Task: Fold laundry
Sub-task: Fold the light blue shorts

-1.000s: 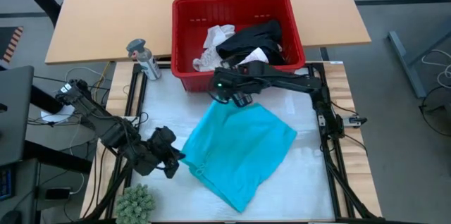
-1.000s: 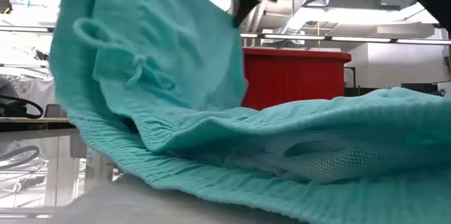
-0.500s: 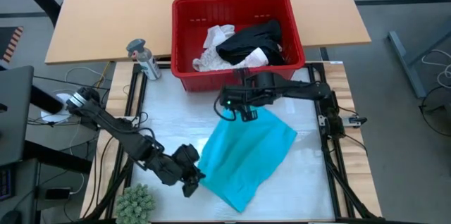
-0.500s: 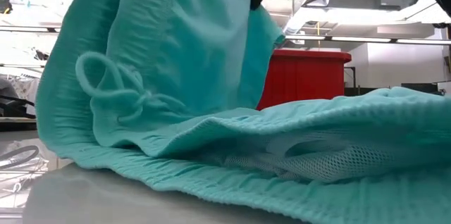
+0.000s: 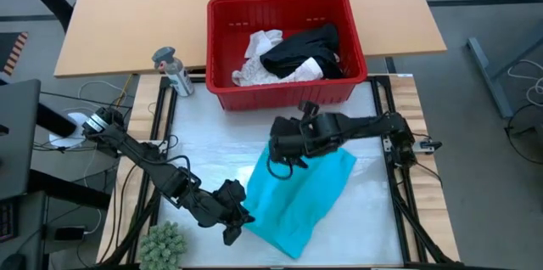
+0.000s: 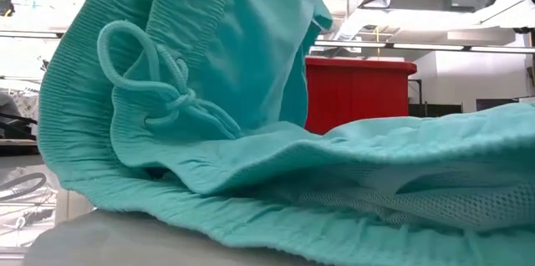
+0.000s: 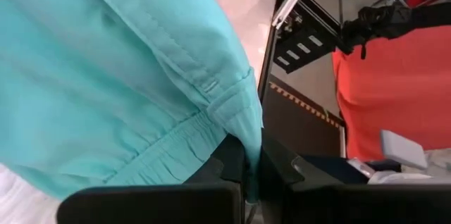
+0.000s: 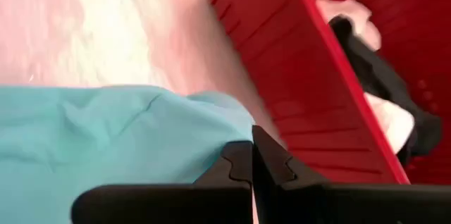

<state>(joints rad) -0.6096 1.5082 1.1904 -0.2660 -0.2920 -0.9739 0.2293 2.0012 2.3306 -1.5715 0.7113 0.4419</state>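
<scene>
On the white mat in front of the red basket (image 5: 280,92), teal garment (image 5: 301,194) lies half-doubled, left gripper (image 5: 233,223) and right gripper (image 5: 284,149) both pinched tight on its edges, likely carrying one side over for a fold.
</scene>
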